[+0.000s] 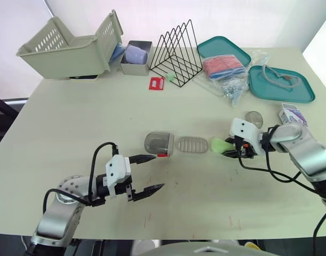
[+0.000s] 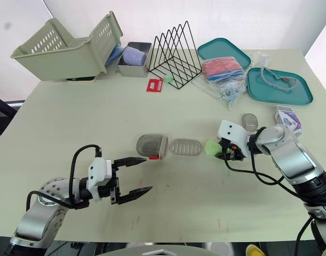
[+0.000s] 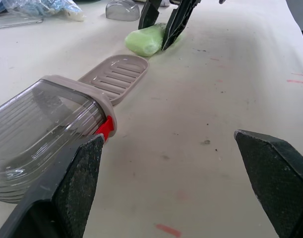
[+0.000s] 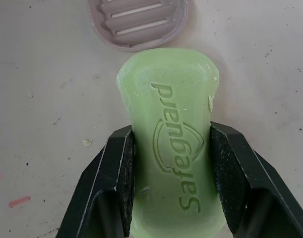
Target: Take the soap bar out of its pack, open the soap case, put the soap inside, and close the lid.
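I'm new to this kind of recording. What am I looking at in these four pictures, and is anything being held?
This is a humanoid robot with two arms, each ending in a black two-fingered gripper. The two wide pictures come from cameras on its head, looking down over a table. The two close ones come from cameras on its wrists. On the table lie a soap case's clear cover and, beside it, its ridged tray. Further back stand a basket, a wire rack and teal trays. The right gripper is shut on a green soap bar, next to the ridged tray. The left gripper is open and empty, near the clear cover.
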Available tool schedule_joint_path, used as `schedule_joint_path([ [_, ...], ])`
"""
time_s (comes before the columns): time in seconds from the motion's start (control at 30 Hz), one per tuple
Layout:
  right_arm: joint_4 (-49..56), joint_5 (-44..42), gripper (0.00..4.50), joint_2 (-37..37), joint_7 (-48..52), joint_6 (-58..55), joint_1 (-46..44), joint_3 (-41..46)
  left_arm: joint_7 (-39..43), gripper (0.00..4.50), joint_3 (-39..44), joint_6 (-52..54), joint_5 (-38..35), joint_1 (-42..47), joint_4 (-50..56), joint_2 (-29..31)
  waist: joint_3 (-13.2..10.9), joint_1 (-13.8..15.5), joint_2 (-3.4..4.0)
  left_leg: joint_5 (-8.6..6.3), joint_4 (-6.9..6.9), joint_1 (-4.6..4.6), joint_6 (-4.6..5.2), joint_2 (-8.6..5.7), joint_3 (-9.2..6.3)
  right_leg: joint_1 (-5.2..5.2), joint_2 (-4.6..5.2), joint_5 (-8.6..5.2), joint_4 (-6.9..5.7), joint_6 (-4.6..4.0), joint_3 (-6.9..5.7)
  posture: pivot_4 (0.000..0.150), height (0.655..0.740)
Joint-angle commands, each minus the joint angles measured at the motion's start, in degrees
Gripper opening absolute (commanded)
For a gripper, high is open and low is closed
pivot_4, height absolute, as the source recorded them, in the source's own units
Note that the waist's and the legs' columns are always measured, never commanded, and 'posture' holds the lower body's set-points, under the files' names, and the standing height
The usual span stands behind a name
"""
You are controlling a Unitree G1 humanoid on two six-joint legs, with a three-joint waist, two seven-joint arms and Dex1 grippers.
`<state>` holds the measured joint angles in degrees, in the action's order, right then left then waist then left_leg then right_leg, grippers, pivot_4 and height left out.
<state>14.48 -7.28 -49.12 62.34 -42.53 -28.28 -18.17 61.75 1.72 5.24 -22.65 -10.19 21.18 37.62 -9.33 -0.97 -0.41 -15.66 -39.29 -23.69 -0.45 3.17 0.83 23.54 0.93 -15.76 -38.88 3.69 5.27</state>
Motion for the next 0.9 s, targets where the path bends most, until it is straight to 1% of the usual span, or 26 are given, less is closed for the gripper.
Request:
schedule_joint_path([
  [0.03, 0.3, -1.7, 1.59, -0.9, 3.3, 4.8, -3.6, 2.5, 0.0, 4.5, 0.7, -1.8, -0.4, -0.4, 0.1, 0.2, 0.0, 0.0, 0.01, 0.0, 0.0, 0.0, 0.0, 0.0, 0.01, 0.01, 0.0, 0.0, 0.0, 0.0, 0.0, 0.15, 0.74],
  [0.17, -0.3, -3.5, 1.59, -1.0, 6.8, 7.3, -6.9, 3.1, -0.4, 4.5, 0.9, -2.1, -0.5, -0.4, -0.5, 0.1, 0.0, 0.0, 0.01, 0.0, 0.02, -0.01, 0.0, 0.01, 0.01, 0.02, 0.0, 0.0, 0.01, 0.0, 0.0, 0.15, 0.74],
  [0.33, 1.3, -4.2, 1.59, 1.8, 6.8, 5.1, -9.9, 0.8, -1.8, 4.5, 1.3, -1.3, -1.3, -0.5, -0.1, -0.4, 0.0, 0.0, 0.01, 0.0, 0.02, -0.01, 0.0, 0.01, 0.01, 0.01, 0.01, 0.0, 0.01, 0.0, 0.0, 0.15, 0.74],
  [0.67, 1.3, 0.0, 1.59, 8.9, 2.9, 2.1, -13.5, -6.6, -6.5, 4.5, 3.0, 1.7, -3.9, -0.5, 2.1, -1.7, 0.0, 0.0, 0.01, 0.0, 0.02, -0.02, 0.0, 0.01, -0.01, 0.03, 0.02, 0.0, 0.0, 0.0, -0.02, 0.15, 0.74],
  [0.9, -0.1, 1.9, 1.59, 12.4, 1.9, 1.9, -15.2, -10.1, -6.9, 4.5, 3.6, 1.5, -4.2, -0.8, 2.3, -1.5, 0.0, 0.0, 0.01, 0.0, 0.03, -0.02, 0.0, 0.01, -0.01, 0.03, 0.02, 0.0, 0.0, 0.0, -0.03, 0.15, 0.74],
])
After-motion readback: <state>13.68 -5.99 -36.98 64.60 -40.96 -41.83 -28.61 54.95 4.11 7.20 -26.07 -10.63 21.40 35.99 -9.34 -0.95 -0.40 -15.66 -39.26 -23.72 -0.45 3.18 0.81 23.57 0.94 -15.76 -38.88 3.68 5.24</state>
